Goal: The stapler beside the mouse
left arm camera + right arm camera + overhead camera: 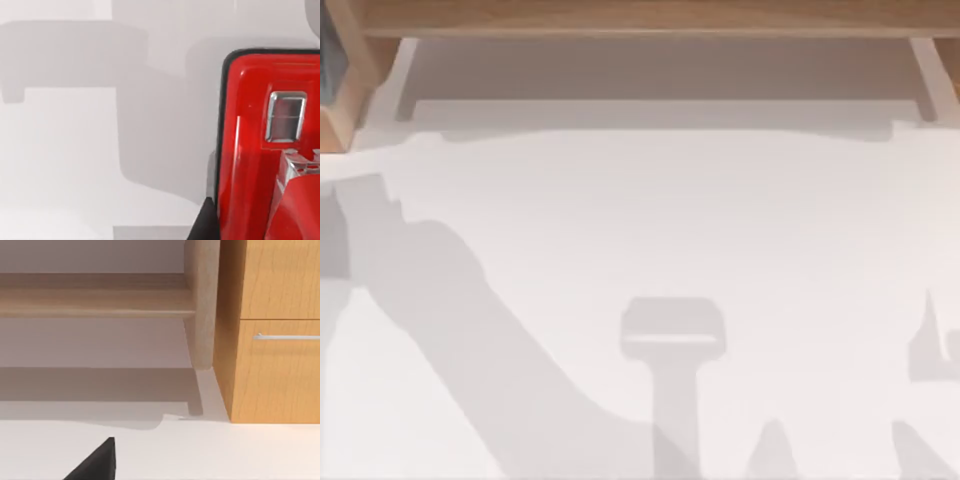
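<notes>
The stapler [250, 150] is glossy bright red with a black rim and a small metal window. It lies very close under the left wrist camera on the white table. A black part of my left gripper [204, 224] shows right beside the stapler's edge. I cannot tell whether it grips the stapler. A black tip of my right gripper [95, 462] hangs over the white table, facing the wooden furniture. The mouse is out of view.
A wooden shelf [640, 20] runs along the table's far edge, with a wooden side panel [340, 90] at the back left. A wooden cabinet [275, 340] with a metal drawer handle [285, 336] stands ahead of the right wrist. Arm shadows fall across the white table [640, 230].
</notes>
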Robot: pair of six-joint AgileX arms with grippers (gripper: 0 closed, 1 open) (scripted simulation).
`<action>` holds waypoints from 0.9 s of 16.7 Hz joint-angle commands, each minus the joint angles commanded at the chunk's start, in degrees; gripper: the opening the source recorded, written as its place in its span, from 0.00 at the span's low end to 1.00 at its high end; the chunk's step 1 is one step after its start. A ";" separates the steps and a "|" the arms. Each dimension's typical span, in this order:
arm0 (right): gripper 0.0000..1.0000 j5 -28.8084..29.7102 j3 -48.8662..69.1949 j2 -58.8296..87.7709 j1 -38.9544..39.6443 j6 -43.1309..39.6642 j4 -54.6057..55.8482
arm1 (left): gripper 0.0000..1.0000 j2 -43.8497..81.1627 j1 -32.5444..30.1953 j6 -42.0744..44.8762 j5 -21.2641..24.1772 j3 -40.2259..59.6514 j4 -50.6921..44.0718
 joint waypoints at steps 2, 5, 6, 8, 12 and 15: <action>1.00 0.00 0.00 0.00 0.00 0.00 0.00 | 0.10 0.00 0.00 0.00 0.00 0.00 0.00; 1.00 0.00 0.00 0.00 0.00 0.00 0.00 | 0.00 0.00 0.00 0.00 0.00 0.00 0.00; 1.00 0.00 0.00 0.00 0.00 0.00 0.00 | 0.00 0.00 0.00 0.00 0.00 0.00 0.00; 1.00 0.00 0.00 0.00 0.00 0.00 0.00 | 0.00 0.00 0.00 0.00 0.00 0.00 0.00; 1.00 0.00 0.00 0.00 0.00 0.00 0.00 | 0.00 -0.09 -0.17 0.02 0.05 0.01 -0.02; 1.00 0.00 0.00 0.00 0.00 0.00 0.00 | 0.00 -0.65 -0.15 -0.01 0.03 1.40 -2.03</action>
